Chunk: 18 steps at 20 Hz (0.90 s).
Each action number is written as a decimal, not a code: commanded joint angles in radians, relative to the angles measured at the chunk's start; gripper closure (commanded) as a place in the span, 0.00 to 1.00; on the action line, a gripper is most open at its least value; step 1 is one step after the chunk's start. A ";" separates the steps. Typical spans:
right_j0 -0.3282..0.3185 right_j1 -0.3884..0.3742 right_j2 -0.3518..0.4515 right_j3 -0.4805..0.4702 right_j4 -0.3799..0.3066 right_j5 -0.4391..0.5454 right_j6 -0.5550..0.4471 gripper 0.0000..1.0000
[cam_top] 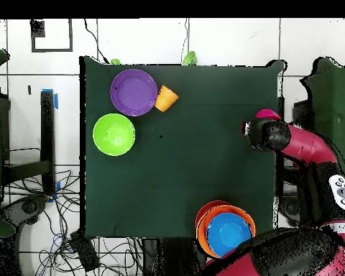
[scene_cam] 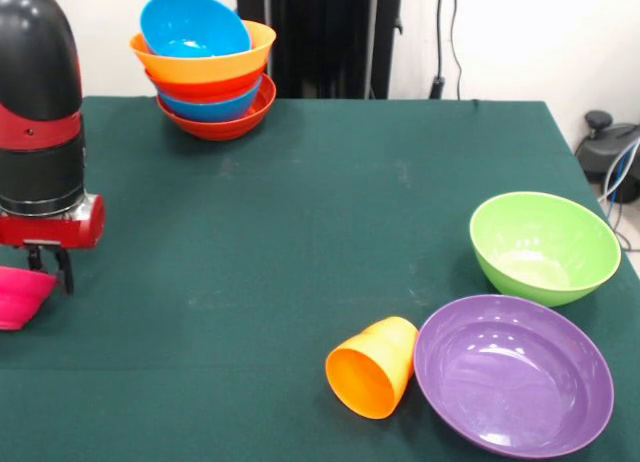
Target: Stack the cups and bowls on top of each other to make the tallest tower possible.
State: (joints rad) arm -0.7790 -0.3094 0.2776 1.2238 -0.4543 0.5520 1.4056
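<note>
At nine o'clock on the worktop (scene_cam: 300, 232), front view, the pincer (scene_cam: 48, 267) is at a magenta bowl (scene_cam: 20, 294); whether it grips cannot be told. The tower (scene_cam: 205, 67) stands at eleven o'clock, well apart. Orange cup (scene_cam: 373, 367), purple bowl (scene_cam: 513, 373) and green bowl (scene_cam: 544, 247) lie toward four o'clock.

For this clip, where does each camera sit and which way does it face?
Front view: across the table, facing the robot; the gripper hangs at the left edge over the magenta bowl.
Overhead view: above, looking straight down, base at bottom; the arm reaches up the right side.
Both show the tower, purple bowl and orange cup.
</note>
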 commanded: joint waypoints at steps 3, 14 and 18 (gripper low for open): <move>0.062 0.031 -0.049 -0.006 -0.022 0.039 0.078 1.00; 0.107 -0.066 -0.151 0.018 -0.041 0.231 -0.012 1.00; 0.125 -0.087 -0.185 0.035 -0.066 0.271 -0.049 1.00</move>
State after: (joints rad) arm -0.7080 -0.3830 0.1287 1.2245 -0.4545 0.6707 1.4056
